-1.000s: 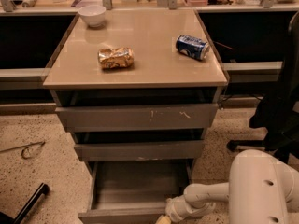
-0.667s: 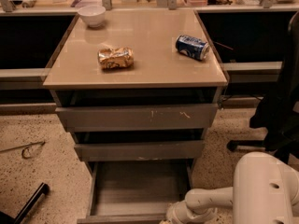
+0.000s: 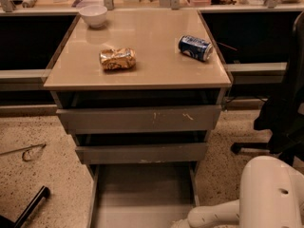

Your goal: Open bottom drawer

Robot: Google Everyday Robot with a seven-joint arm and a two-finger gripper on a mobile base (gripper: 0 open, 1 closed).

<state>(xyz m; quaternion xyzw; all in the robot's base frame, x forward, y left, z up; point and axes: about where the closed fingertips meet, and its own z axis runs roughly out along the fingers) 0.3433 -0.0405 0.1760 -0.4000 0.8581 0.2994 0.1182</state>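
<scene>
The bottom drawer [image 3: 142,194] stands pulled out from the grey three-drawer cabinet, showing its flat pale grey tray. Its front panel is below the picture's bottom edge. The mid-sized drawer front [image 3: 141,153] and the tall scratched top drawer front [image 3: 139,119] are pushed in above it. My gripper [image 3: 183,223] is at the bottom edge, at the right front corner of the open drawer, mostly cut off. My white arm [image 3: 216,213] leads to it from the lower right.
On the beige cabinet top [image 3: 142,65] are a white bowl [image 3: 93,14], a crumpled snack bag [image 3: 117,58] and a blue can [image 3: 195,47] on its side. A black office chair [image 3: 280,122] stands at the right. A black bar [image 3: 29,208] lies on the speckled floor at the lower left.
The bottom drawer has slid farther out; its front panel has left the picture. My gripper and arm have moved down toward the bottom edge with it.
</scene>
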